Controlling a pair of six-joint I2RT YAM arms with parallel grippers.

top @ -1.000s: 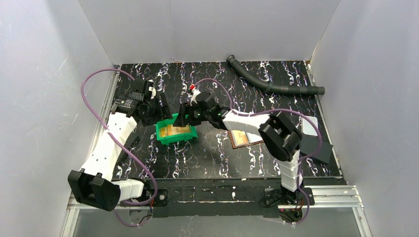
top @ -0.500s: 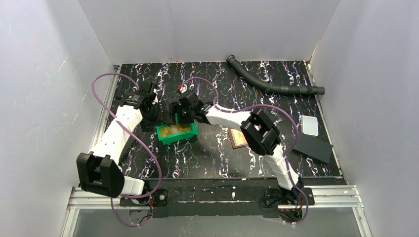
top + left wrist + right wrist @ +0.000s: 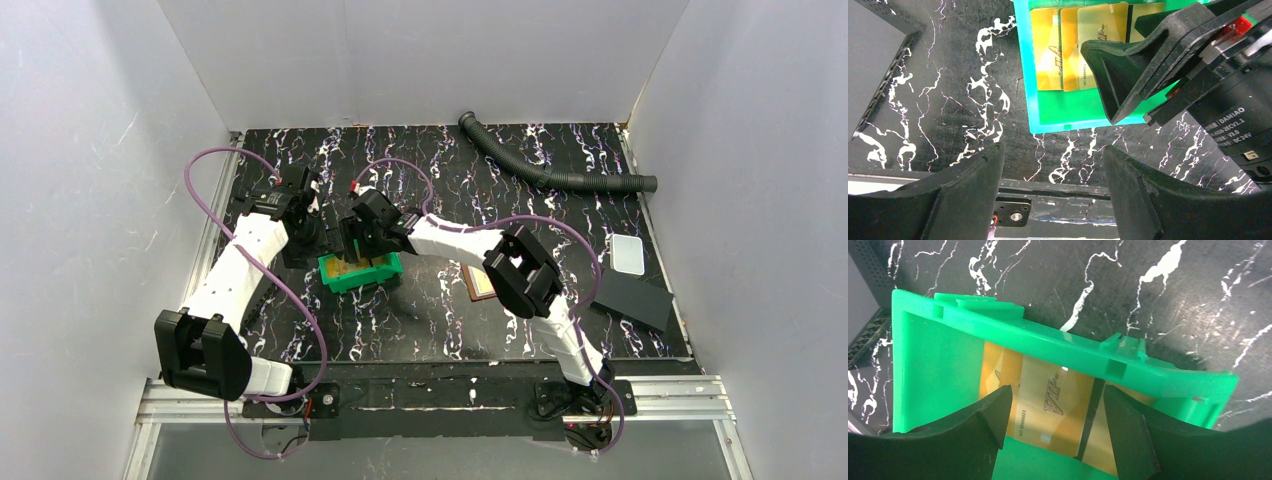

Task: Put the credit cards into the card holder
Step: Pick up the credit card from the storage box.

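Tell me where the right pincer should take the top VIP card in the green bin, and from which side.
Probably from straight above: the top card lies flat on the others, and the walls of the green bin block a sideways approach. Pinch across its two long edges, which the open right pincer straddles.

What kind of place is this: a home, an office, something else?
Probably a lab robotics test cell, not a home. Plain white walls box in a black marbled table, and the left arm and right arm are mounted on a metal rail at its near edge.
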